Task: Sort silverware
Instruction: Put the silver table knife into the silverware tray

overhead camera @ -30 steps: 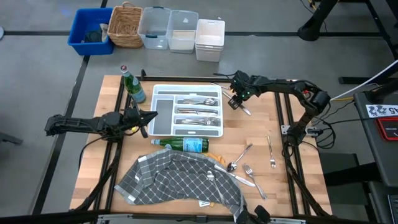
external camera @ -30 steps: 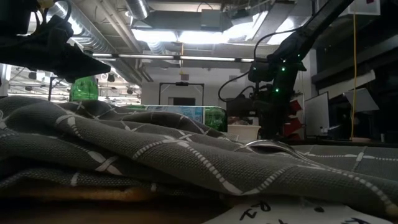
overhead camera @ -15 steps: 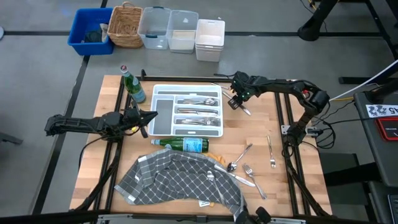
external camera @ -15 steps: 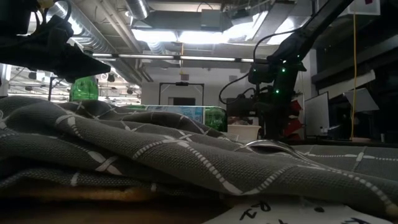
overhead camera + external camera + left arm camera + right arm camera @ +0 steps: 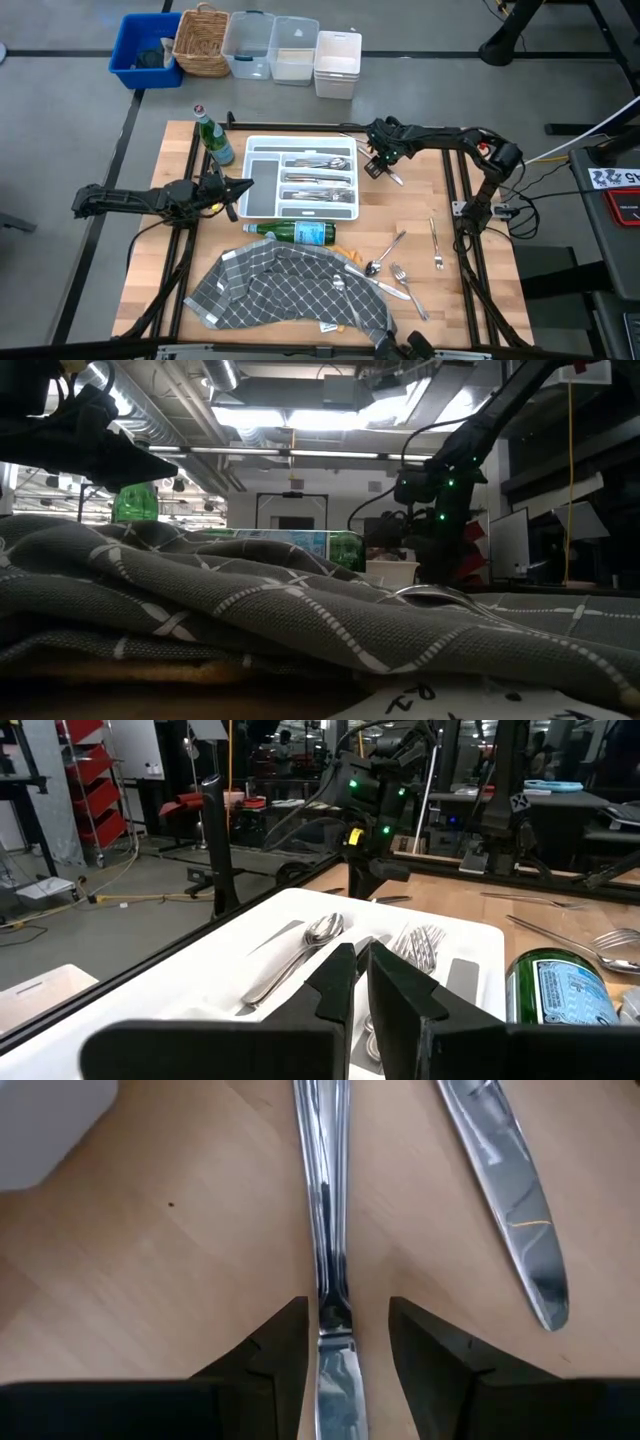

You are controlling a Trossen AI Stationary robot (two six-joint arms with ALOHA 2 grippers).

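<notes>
Right gripper (image 5: 345, 1342) lowers slightly, jaws wide astride knife (image 5: 325, 1230), pickup pending; left gripper (image 5: 360, 982) unmoved, narrow, empty

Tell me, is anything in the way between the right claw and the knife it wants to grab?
No, nothing visible. The right gripper hangs right over the knife lying on the bare wooden table beside the white tray, with one open finger on each side of it.
</notes>
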